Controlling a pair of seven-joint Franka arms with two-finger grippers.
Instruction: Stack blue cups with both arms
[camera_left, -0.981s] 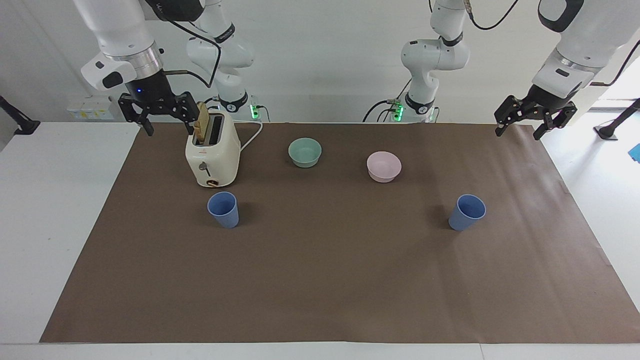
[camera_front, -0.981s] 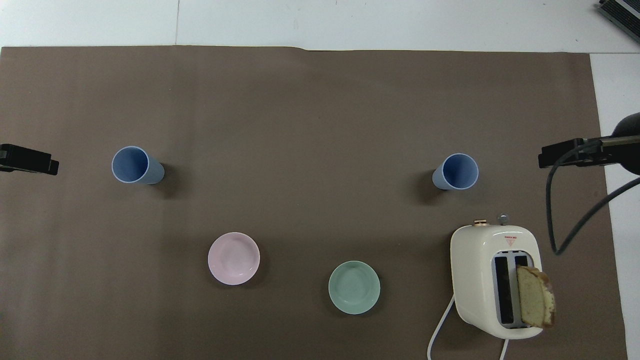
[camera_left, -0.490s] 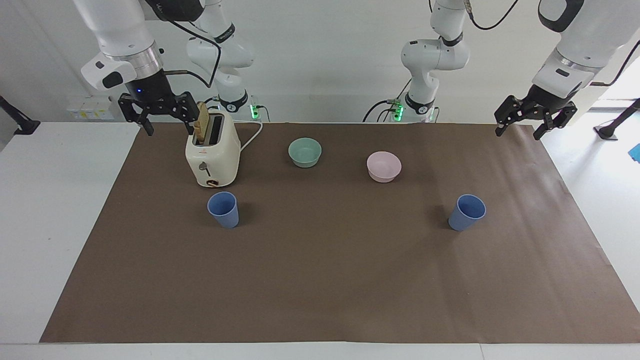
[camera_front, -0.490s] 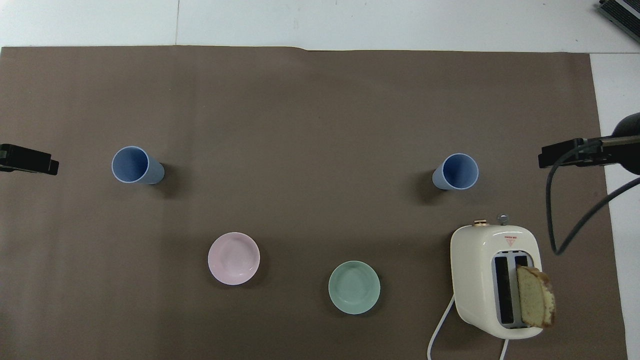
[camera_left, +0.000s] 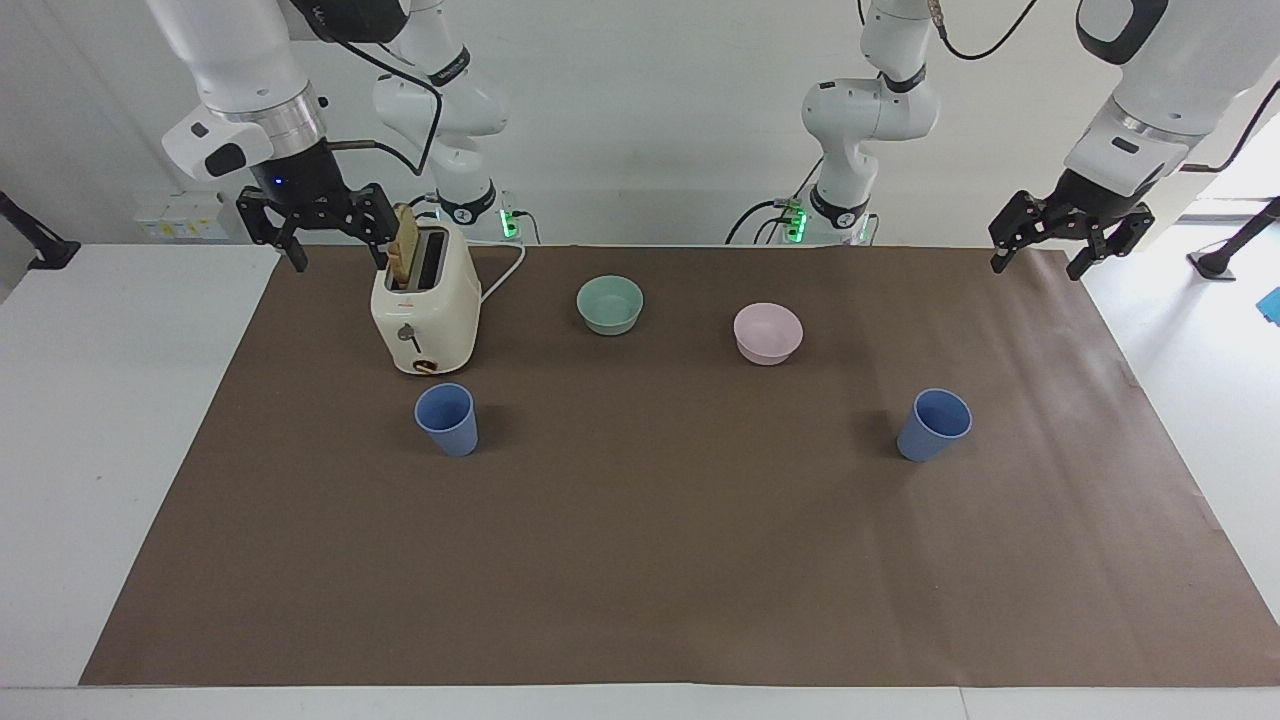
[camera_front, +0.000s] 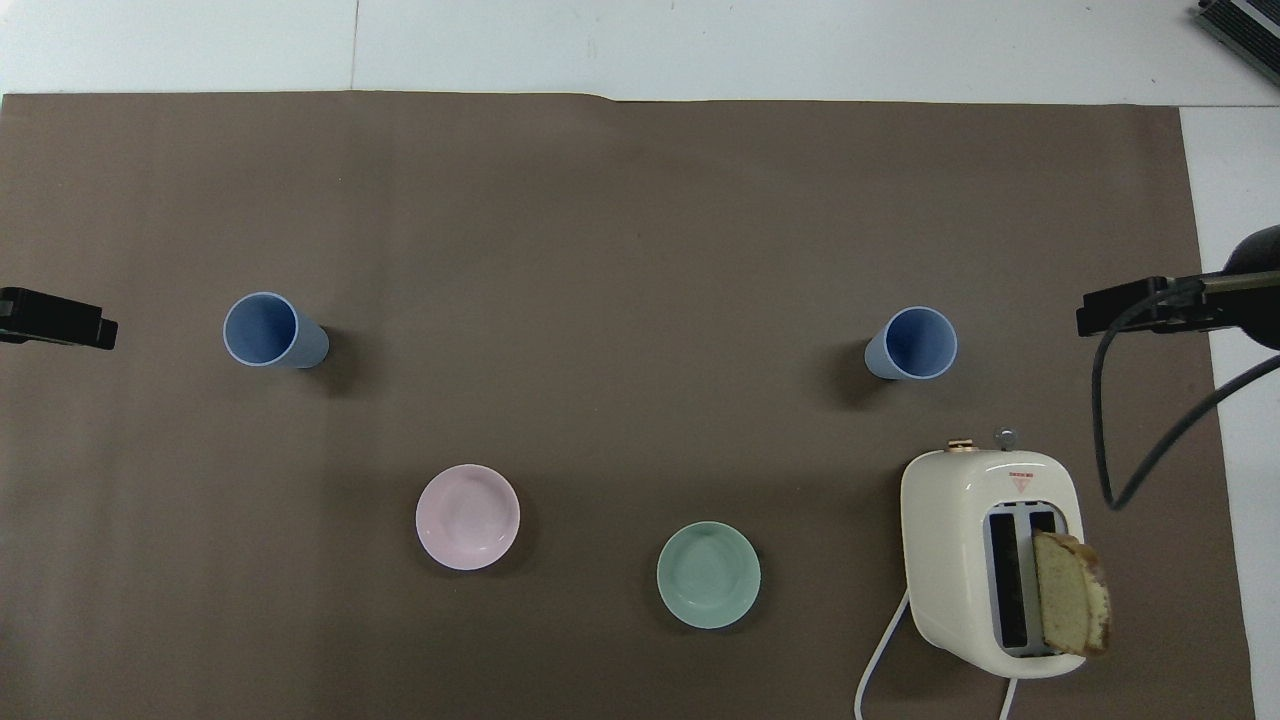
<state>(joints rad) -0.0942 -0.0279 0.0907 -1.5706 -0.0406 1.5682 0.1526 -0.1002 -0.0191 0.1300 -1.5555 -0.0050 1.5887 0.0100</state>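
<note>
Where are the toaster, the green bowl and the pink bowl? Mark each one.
toaster (camera_left: 428, 312): facing view, on its cream front wall.
green bowl (camera_left: 609, 312): facing view, on its outer wall.
pink bowl (camera_front: 467, 517): overhead view, on the middle of its inside.

blue cups (camera_left: 446, 420): matt plastic | toaster (camera_left: 425, 312): glossy | table cover (camera_left: 660, 560): matt paper

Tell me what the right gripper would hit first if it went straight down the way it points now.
Probably bare brown mat beside the toaster. The open right gripper hangs close to the bread slice, so depth is uncertain.
</note>
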